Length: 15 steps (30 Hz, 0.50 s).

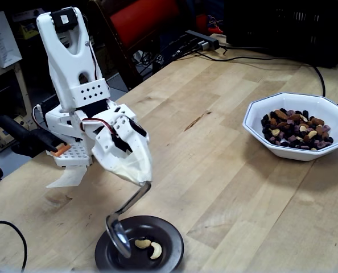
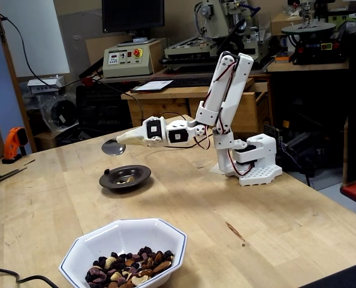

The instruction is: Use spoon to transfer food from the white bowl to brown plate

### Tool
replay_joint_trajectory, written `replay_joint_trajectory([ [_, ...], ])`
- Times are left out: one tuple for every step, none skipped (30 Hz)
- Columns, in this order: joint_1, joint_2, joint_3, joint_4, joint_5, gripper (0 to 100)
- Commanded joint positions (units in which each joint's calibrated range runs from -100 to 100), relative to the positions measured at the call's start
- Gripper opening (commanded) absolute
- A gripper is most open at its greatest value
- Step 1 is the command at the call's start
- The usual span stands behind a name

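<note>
My gripper (image 1: pixel 141 178) is wrapped in pale tape and shut on the thin handle of the silver spoon (image 1: pixel 118 237). The spoon hangs just over the left part of the brown plate (image 1: pixel 172 245). Two pale curved pieces of food (image 1: pixel 148 247) lie in the plate. In the other fixed view, the gripper (image 2: pixel 123 138) holds the spoon (image 2: pixel 112 147) a little above the brown plate (image 2: pixel 143 175). The white bowl (image 1: pixel 294 152) stands at the right with mixed food (image 1: pixel 297 128) in it. It is nearest the camera in the other fixed view, white bowl (image 2: pixel 106 240) and food (image 2: pixel 133 273).
The arm's white base (image 1: pixel 66 153) stands at the table's left edge. Black cables (image 1: pixel 254 57) run along the far edge behind the bowl, and another cable (image 1: pixel 9 224) curls at the near left. An orange tool (image 2: pixel 13 143) stands on the table's far left corner in the other fixed view.
</note>
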Motion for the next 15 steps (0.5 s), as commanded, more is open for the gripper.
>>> replay_joint_trajectory([
  [-1.2, -0.9, 0.2, -0.1, -0.3, 4],
  [-1.2, -0.9, 0.2, -0.1, -0.3, 4],
  [-1.2, -0.9, 0.2, -0.1, -0.4, 4],
  [-1.2, -1.0, 0.1, -0.1, -0.7, 4],
  [-1.2, -1.0, 0.0, -0.1, -1.3, 4],
  [-1.2, -1.0, -0.1, -0.3, -2.5, 4],
  [-1.2, -1.0, -0.3, -0.5, -3.8, 4],
  [-1.3, -1.0, -0.4, -0.5, -5.5, 4],
  [-1.5, -1.0, -0.4, -0.6, -7.3, 4],
  [-1.5, -1.0, -0.4, -0.6, -9.0, 4],
  [-1.6, -1.0, -0.4, -0.4, -10.8, 4],
  [-1.6, -1.1, -0.4, -0.3, -12.1, 4],
  [-1.7, -1.1, -0.4, -0.5, -13.4, 4],
  [-1.7, -1.1, -0.5, -0.4, -14.5, 4],
  [-1.7, -1.1, -0.5, -0.6, -15.4, 4],
])
